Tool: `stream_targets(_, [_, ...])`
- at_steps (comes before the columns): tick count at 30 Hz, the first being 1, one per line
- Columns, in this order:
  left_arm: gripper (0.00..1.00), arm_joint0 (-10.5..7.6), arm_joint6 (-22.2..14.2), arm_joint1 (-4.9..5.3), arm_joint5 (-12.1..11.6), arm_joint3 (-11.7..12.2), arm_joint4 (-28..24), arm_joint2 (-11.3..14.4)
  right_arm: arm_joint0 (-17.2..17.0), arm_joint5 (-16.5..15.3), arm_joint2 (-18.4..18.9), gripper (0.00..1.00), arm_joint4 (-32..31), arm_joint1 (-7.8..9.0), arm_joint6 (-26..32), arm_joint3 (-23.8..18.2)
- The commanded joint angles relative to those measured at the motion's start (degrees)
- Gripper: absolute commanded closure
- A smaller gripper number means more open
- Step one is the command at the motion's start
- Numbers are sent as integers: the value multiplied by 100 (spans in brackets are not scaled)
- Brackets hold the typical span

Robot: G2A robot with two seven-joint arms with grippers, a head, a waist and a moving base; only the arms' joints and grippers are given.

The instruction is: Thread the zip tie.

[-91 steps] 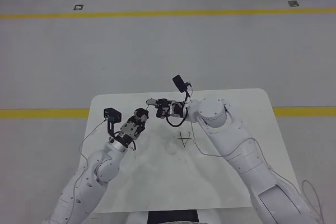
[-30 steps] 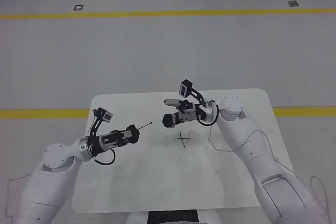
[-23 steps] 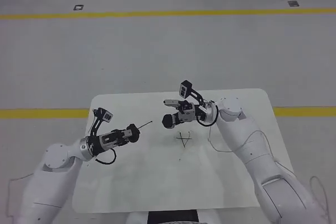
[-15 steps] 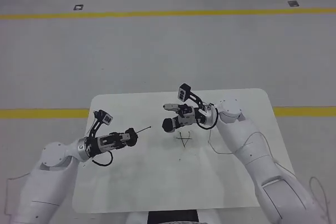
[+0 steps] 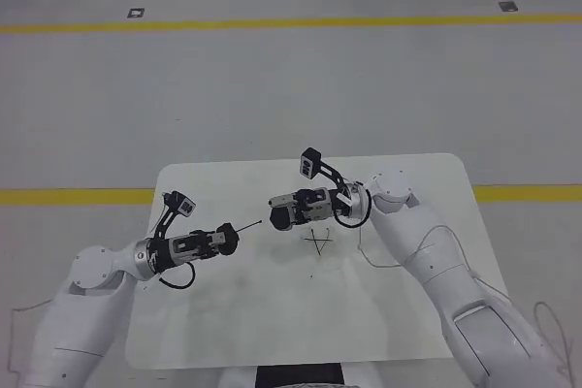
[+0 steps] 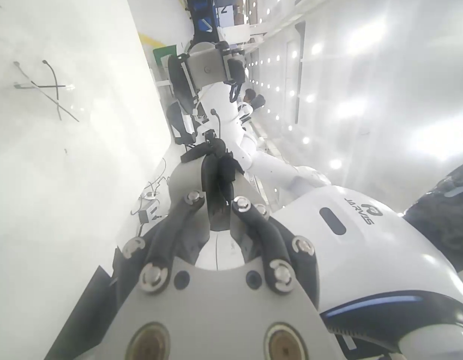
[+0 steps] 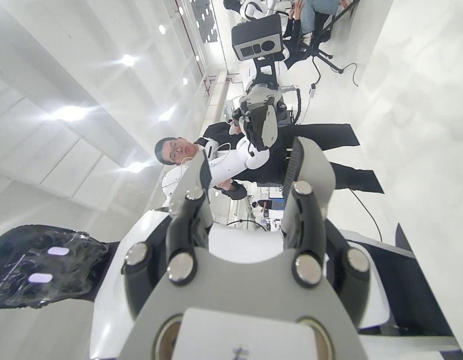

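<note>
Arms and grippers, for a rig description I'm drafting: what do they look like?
Both the left arm and right arm are rounded glossy white shells with dark wrist sections and a black cable loop at each wrist. The left gripper and right gripper have grey metal bases, black linkages with silver rivets, and grey jaws lined with black pads.

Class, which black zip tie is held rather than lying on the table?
The zip tie clamped in the left gripper, pointing toward the right gripper; the other zip ties lie crossed on the table.
</note>
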Motion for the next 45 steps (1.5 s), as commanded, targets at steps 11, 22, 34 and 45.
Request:
stream_targets(11, [100, 0, 0, 0, 0, 0, 0, 0, 37, 42, -296, 71, 132, 57, 0, -61])
stream_targets(22, [100, 0, 0, 0, 0, 0, 0, 0, 104, -7, -472, 78, 278, 49, 0, -45])
stream_targets(34, [100, 0, 0, 0, 0, 0, 0, 0, 204, -53, -631, 85, 401, 0, 0, 81])
stream_targets(45, [100, 0, 0, 0, 0, 0, 0, 0, 257, -41, -719, 84, 451, -13, 0, 90])
